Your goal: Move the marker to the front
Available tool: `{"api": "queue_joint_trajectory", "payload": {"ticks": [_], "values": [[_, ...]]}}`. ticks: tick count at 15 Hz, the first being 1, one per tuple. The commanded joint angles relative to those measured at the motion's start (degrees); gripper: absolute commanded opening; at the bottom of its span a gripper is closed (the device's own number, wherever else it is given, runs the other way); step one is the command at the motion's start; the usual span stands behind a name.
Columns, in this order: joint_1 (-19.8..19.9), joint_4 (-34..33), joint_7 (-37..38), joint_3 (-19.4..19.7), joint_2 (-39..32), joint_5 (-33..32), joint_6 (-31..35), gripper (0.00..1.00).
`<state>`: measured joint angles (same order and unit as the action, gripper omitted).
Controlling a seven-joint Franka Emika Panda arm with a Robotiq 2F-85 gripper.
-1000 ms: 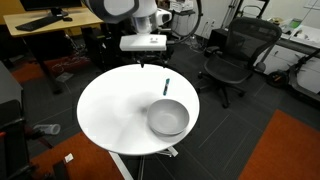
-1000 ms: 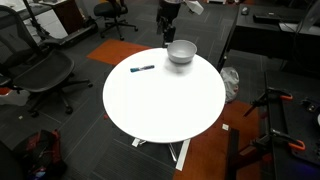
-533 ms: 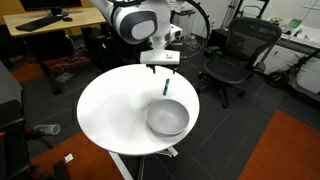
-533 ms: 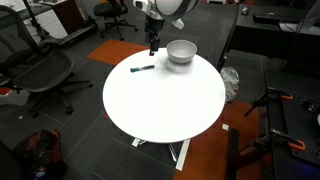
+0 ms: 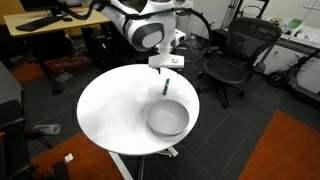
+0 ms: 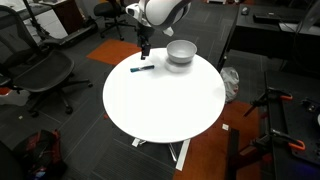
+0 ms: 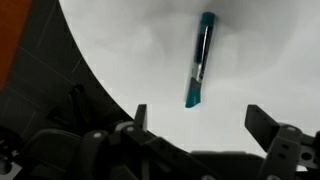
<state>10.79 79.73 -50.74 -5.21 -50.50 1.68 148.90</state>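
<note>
The marker [image 5: 166, 86] is a short dark blue-green stick lying flat on the round white table [image 5: 110, 115]. It also shows in an exterior view [image 6: 142, 69] and in the wrist view [image 7: 199, 60]. My gripper [image 5: 166, 68] hovers just above the marker, also seen in an exterior view [image 6: 145, 52]. In the wrist view the gripper [image 7: 200, 122] is open and empty, its two fingers wide apart on either side of the marker's lower end.
A round grey bowl [image 5: 168, 118] stands on the table near the marker, and shows in an exterior view [image 6: 181, 52]. Black office chairs [image 5: 238, 55] and desks [image 5: 40, 25] surround the table. An orange carpet patch [image 5: 285, 150] lies on the floor.
My arm has swung from beyond the table's edge near the bowl to a spot over the marker and come lower. The marker and bowl have not moved.
</note>
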Motion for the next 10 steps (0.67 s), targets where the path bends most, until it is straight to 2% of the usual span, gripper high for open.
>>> {"api": "queue_joint_trajectory", "payload": {"ticks": [1, 10], "values": [[0.8, -5.6, 0.0, -0.7, -3.9, -1.4, -1.5, 1.0], [1.7, -9.8, 0.0, -1.1, -8.6, -1.3, -2.6, 1.0]]}}
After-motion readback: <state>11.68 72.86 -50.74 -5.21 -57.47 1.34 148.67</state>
